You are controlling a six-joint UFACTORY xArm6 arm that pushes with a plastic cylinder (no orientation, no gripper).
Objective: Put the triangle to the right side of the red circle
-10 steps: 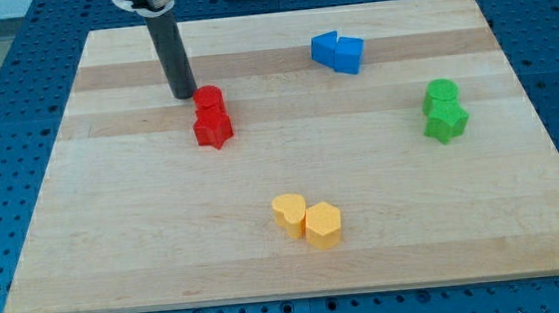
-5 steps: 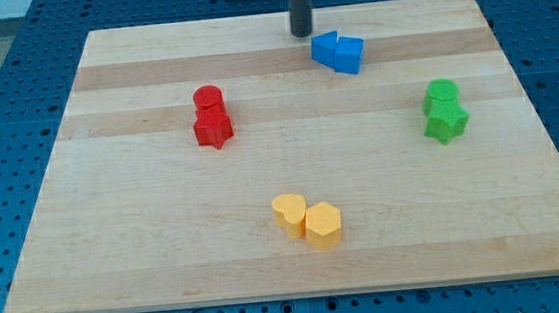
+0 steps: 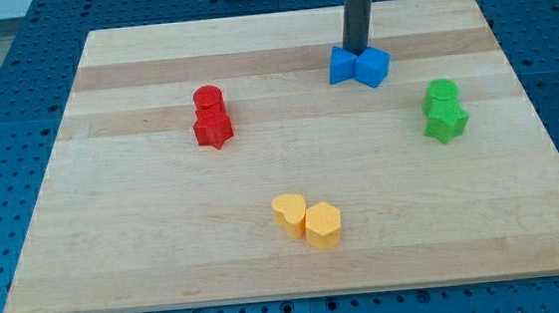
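Note:
The blue triangle point(image 3: 342, 66) lies near the view's top, right of centre, touching a blue cube point(image 3: 373, 67) on its right. My tip point(image 3: 356, 50) stands just above the seam between these two blue blocks, touching or nearly touching them. The red circle point(image 3: 208, 98) sits left of centre, with a red star-shaped block point(image 3: 213, 129) right below it and touching it. The triangle is far to the right of the red circle and a little higher in the view.
A green circle point(image 3: 442, 92) and a green star-shaped block point(image 3: 447, 120) sit together at the right. A yellow heart point(image 3: 288, 214) and a yellow hexagon point(image 3: 323, 224) sit together at the bottom centre. The wooden board point(image 3: 116, 239) lies on a blue perforated table.
My tip moved from beside the red circle across to the blue blocks. The blue triangle and cube shifted right and down a little and turned.

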